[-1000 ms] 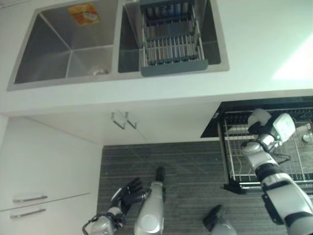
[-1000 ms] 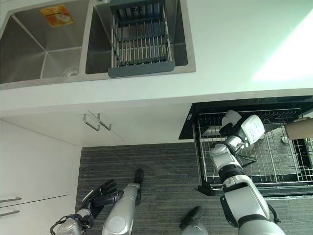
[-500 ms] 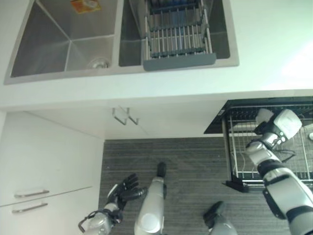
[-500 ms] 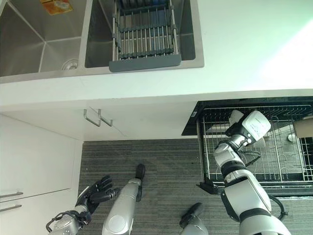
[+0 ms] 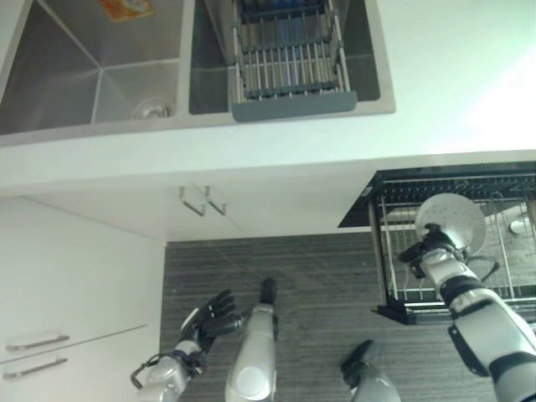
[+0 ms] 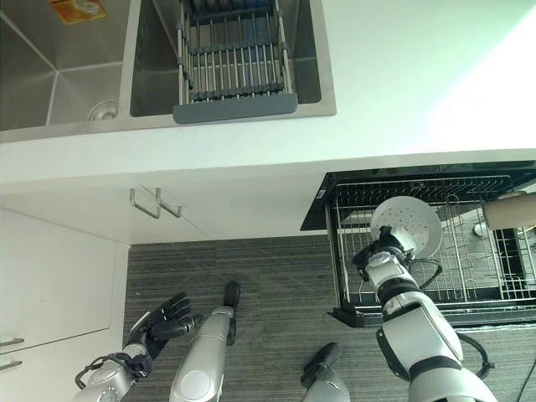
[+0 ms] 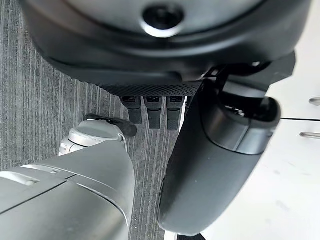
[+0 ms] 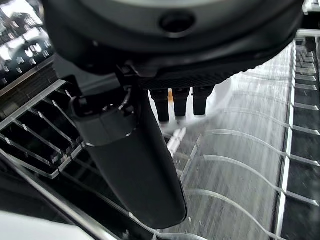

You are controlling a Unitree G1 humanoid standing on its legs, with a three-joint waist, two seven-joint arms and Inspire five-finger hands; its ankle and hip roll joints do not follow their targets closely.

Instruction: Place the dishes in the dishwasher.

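Note:
A round white plate [image 5: 452, 221] lies on the pulled-out wire rack of the dishwasher [image 5: 509, 289], its face turned up towards me. My right hand [image 5: 421, 251] is opening at the plate's lower left edge, and the plate [image 6: 408, 226] lies on the rack's left half. In the right wrist view the thumb [image 8: 131, 165] and straight fingers [image 8: 179, 104] stand open before pale plate surface, with rack wires [image 8: 295, 165] beyond. My left hand [image 5: 209, 316] hangs low on the left above the floor, open with fingers spread, holding nothing.
A double sink [image 5: 79, 79] is set in the white counter, with a grey dish drainer [image 5: 289, 67] in its right basin. Cupboard handles [image 5: 201, 201] stick out below. A tan object [image 6: 512, 211] shows at the rack's far right, a small white item [image 6: 478, 229] beside it.
My right hand has turned the plate so that its round face shows, and it now lies on the rack. The camera has shifted slightly. The left hand stays down.

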